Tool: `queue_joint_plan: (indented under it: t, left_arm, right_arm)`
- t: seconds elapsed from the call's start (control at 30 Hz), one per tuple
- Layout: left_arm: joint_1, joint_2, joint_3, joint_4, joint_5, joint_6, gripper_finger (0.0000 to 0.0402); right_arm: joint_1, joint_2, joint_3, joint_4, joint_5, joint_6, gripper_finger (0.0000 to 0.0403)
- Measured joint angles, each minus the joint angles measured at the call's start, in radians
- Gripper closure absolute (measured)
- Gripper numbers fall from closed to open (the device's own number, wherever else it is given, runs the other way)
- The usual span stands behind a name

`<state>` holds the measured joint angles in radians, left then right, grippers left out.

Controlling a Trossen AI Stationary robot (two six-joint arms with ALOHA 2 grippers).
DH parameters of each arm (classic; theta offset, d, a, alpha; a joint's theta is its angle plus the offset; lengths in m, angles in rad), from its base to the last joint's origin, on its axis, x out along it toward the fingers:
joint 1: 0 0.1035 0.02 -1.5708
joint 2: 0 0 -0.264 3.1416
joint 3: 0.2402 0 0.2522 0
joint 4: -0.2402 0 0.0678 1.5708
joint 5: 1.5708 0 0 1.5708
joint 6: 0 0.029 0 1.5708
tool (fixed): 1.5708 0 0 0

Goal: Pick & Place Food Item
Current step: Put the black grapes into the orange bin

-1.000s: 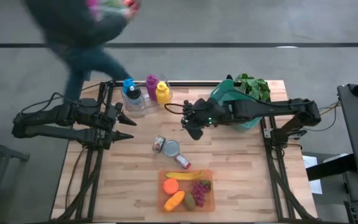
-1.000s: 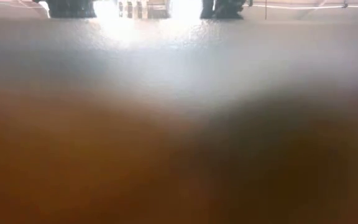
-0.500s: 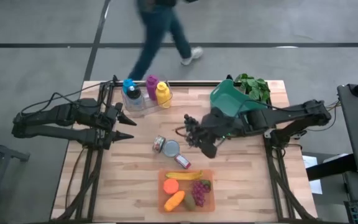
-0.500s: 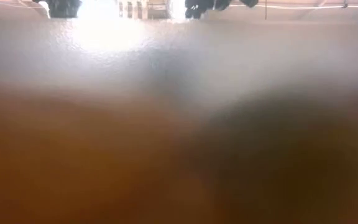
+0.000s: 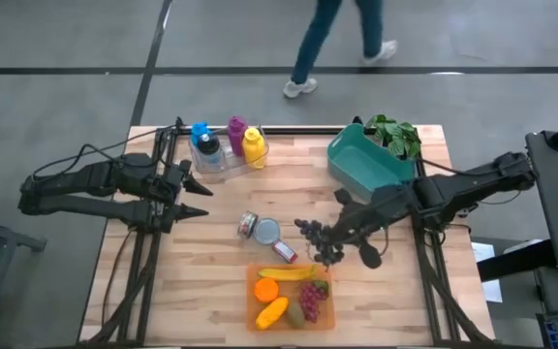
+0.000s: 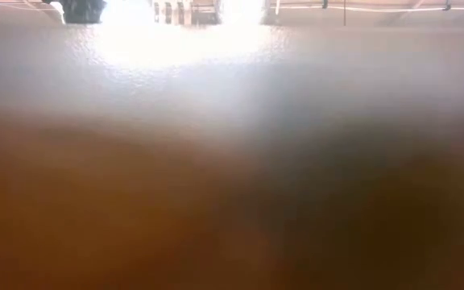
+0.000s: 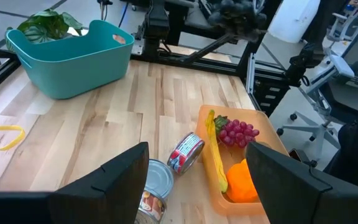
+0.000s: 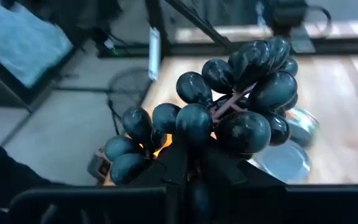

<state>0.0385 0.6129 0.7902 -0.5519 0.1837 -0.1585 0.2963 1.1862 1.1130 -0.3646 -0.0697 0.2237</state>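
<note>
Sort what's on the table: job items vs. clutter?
Job items:
- dark grape bunch, clamped in the right gripper
- orange tray holding banana, red grapes, orange
- teal bin

Lying about:
- colored bottles
- three cans
- leafy plant
- left gripper, parked at the table's left edge

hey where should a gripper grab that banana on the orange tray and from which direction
Judging by its pose, grip the banana across its narrow middle, coming straight down from above. It lies flat along the orange tray's far edge, with a small can just beyond it, and the red grapes crowd one end, so stay mid-length.
</note>
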Motion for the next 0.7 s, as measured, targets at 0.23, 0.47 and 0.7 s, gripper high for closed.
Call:
queue_joint_plan:
  t: [0.23, 0.47, 0.7]
  left_arm:
    - [0.0, 0.0, 0.0, 0.0, 0.0, 0.0, 0.0126]
    - [0.0, 0.0, 0.0, 0.0, 0.0, 0.0, 0.0126]
    - [0.0, 0.0, 0.0, 0.0, 0.0, 0.0, 0.0126]
  right_arm:
    - [0.001, -0.034, -0.313, 0.478, -0.112, 0.0, 0.0371]
    - [0.005, 0.085, -0.448, 0.732, -0.116, 0.001, 0.0371]
    - [0.007, 0.255, -0.39, 0.735, -0.193, 0.008, 0.0371]
